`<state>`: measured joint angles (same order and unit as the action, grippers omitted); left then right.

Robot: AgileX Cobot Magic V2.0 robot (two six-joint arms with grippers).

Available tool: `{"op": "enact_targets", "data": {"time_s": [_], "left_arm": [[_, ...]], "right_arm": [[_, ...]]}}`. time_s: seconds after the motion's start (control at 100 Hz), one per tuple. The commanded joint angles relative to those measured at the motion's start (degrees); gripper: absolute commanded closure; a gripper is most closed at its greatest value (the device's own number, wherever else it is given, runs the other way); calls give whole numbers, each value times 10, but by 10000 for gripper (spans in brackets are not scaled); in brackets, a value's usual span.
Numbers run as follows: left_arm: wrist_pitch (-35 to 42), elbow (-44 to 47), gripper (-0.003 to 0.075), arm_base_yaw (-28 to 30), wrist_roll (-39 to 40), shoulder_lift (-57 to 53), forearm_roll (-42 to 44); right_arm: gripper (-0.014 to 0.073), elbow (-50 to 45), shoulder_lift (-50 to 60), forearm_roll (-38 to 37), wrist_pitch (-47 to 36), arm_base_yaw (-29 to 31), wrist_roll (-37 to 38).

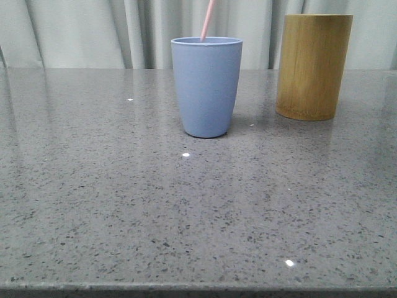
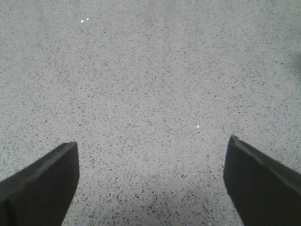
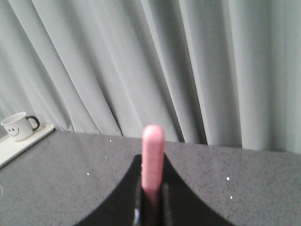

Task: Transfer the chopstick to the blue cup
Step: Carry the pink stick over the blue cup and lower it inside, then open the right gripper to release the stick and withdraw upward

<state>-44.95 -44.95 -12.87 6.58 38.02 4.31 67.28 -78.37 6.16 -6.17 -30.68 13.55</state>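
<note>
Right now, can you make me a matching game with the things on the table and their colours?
Things:
1. chopstick
2. cup
3. tall holder
4. mug with a smiley face

Colours:
A. tan wood
B. white
C. pale pink
D. light blue

Right pairs: 1-C, 2-D, 3-A, 4-B.

A hint: the right hand is shut on the pink chopstick, and the stick's lower end goes down into the blue cup.
</note>
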Motion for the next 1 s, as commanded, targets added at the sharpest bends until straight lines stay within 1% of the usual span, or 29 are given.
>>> {"op": "enact_targets", "data": {"time_s": [0.0,0.26,0.33,0.43,0.5,0.57,0.62,0.69,0.72,0.79,0.99], "left_arm": [[43,-14,123,2,7,-1,3],[43,-14,123,2,7,-1,3],[43,-14,123,2,7,-1,3],[43,-14,123,2,7,-1,3],[43,-14,123,2,7,-1,3],[43,-14,123,2,7,-1,3],[43,-14,123,2,7,-1,3],[43,-14,123,2,7,-1,3],[43,-14,123,2,7,-1,3],[43,-14,123,2,7,-1,3],[43,-14,123,2,7,-1,3]], "right_arm": [[653,19,-5,-8,-37,-1,-7],[648,19,-36,-8,-9,-1,-7],[624,19,-36,-8,-3,-1,-7],[532,19,-36,-8,-1,-1,-7],[435,19,-36,-8,-1,-1,-7],[316,19,-36,-8,-1,-1,-7],[211,19,-36,-8,-1,-1,-7],[101,19,-36,-8,-2,-1,-7],[69,19,-35,-8,-1,-1,-7],[32,20,-30,-8,7,-1,-7],[32,20,28,-16,57,18,-24]]}}
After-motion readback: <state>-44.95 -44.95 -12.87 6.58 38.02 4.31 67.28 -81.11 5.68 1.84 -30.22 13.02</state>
